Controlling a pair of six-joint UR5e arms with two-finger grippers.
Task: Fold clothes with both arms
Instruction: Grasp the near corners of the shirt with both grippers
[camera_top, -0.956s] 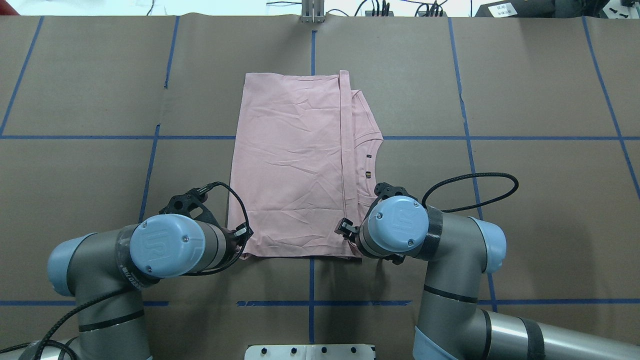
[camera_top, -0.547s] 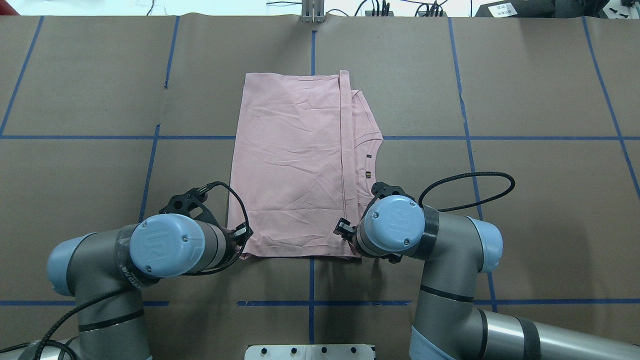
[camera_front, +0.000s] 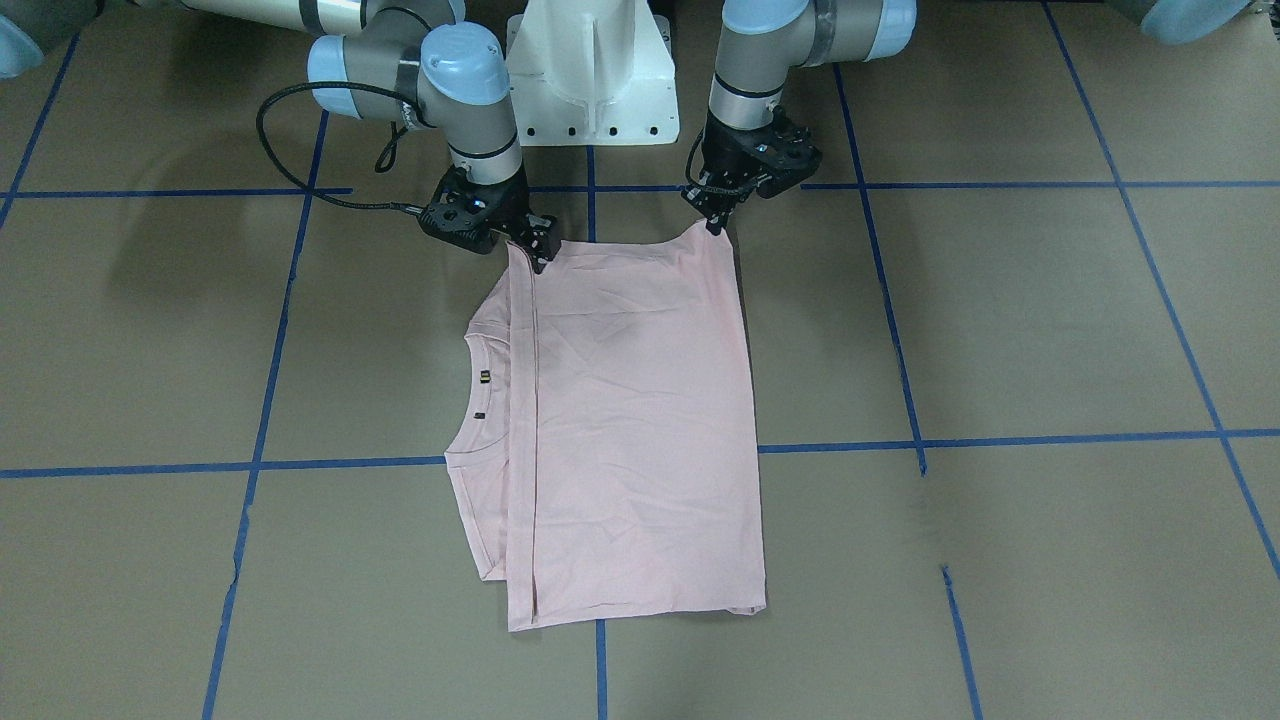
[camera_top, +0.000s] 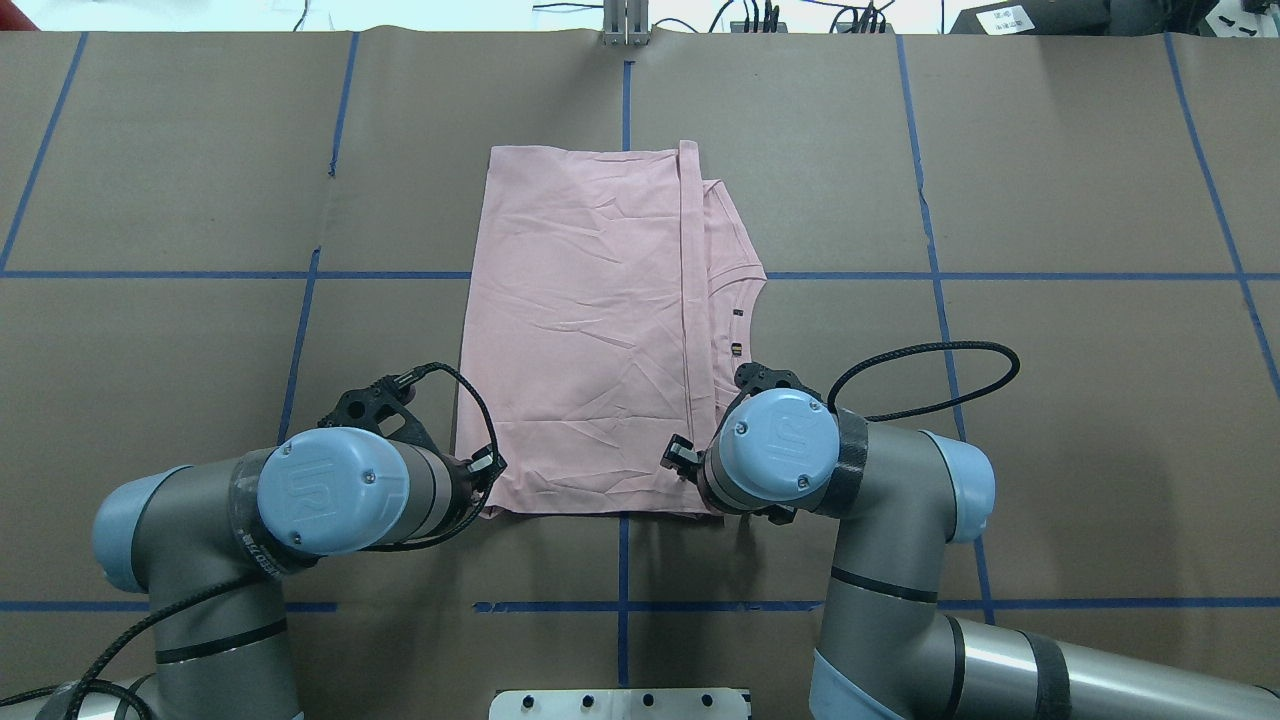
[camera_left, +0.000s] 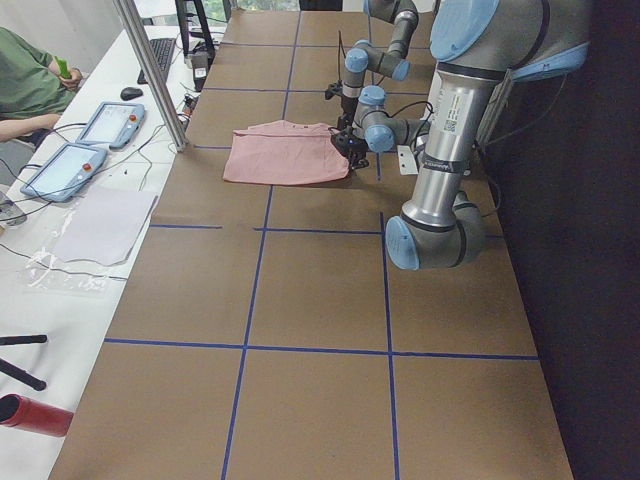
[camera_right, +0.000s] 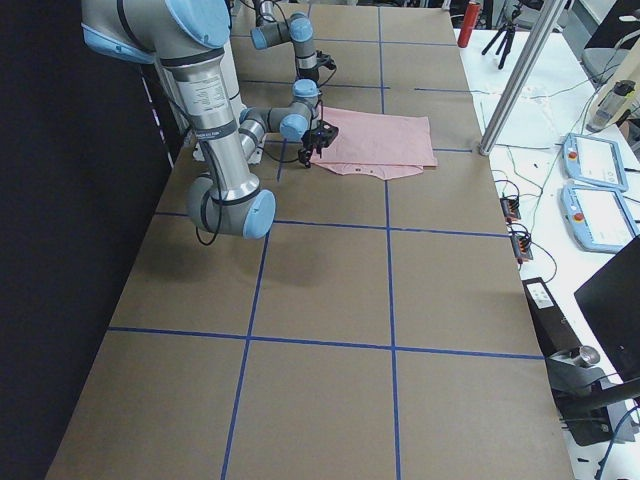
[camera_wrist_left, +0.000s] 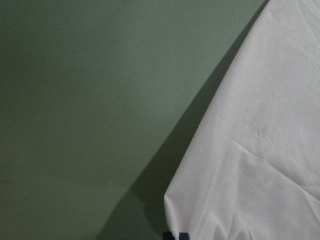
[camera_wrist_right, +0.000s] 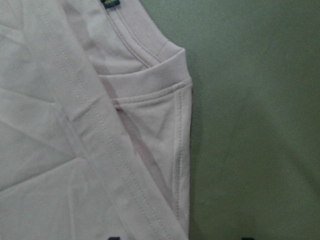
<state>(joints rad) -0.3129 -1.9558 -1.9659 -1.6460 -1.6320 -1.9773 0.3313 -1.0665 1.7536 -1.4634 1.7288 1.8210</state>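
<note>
The pale pink T-shirt (camera_top: 590, 330) lies folded into a rectangle on the brown table, plain side up, with the collar (camera_top: 745, 320) showing at its right edge. The print is hidden. My left gripper (camera_front: 715, 222) is shut on the shirt's near left corner, which is pulled up into a small peak; the left wrist view shows the cloth (camera_wrist_left: 260, 150) running into a fingertip (camera_wrist_left: 175, 235). My right gripper (camera_front: 538, 255) is at the near right corner, open. Its fingertips (camera_wrist_right: 114, 238) stand apart, with the shirt's hem edge (camera_wrist_right: 182, 165) between them.
The white pedestal base (camera_front: 590, 70) stands between the arms at the near table edge. Blue tape lines (camera_top: 625, 100) cross the table. In the exterior left view a metal post (camera_left: 150, 70), tablets (camera_left: 85, 140) and a seated person (camera_left: 25, 80) are beyond the far edge.
My right arm has shifted slightly left, closer over the shirt's near right corner. My left arm and the shirt have not visibly moved.
</note>
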